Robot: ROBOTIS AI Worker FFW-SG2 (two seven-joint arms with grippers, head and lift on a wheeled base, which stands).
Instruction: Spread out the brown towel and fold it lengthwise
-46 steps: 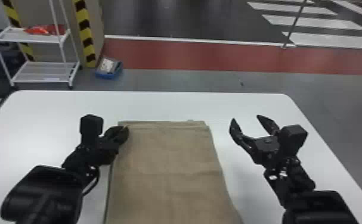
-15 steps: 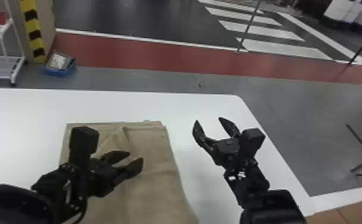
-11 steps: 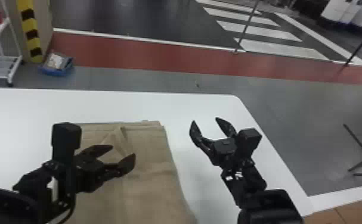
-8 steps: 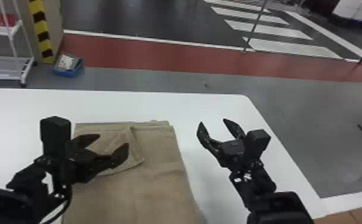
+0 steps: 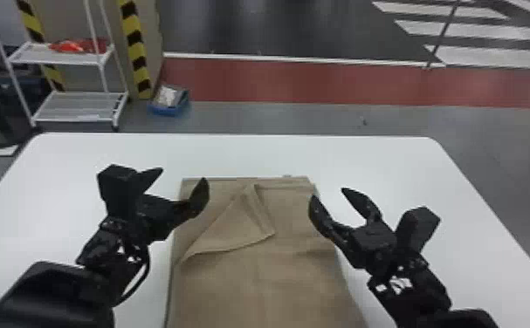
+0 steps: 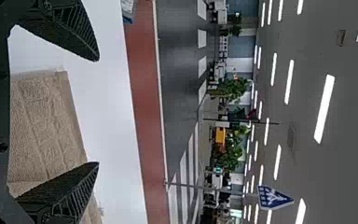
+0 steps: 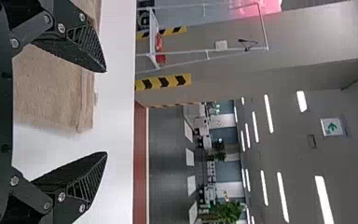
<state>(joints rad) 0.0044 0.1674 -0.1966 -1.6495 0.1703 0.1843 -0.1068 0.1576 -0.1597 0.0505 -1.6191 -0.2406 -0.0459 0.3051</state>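
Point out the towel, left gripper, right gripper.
Brown towel (image 5: 261, 285), head view: flat part nearer the robot.
Left gripper (image 5: 184, 174), head view: midway between fingertips.
Right gripper (image 5: 328, 193), head view: midway between fingertips.

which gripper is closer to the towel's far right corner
Right: the right gripper is close to that corner; the left gripper is over by the far left corner.

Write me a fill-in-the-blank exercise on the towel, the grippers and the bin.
The brown towel lies on a ____ table. The left gripper and right gripper are not shut but ____. The towel's turned-over flap lies nearer the ____ gripper. The small bin beyond the table's far edge is coloured ____.

Missing words: white; open; left; blue.
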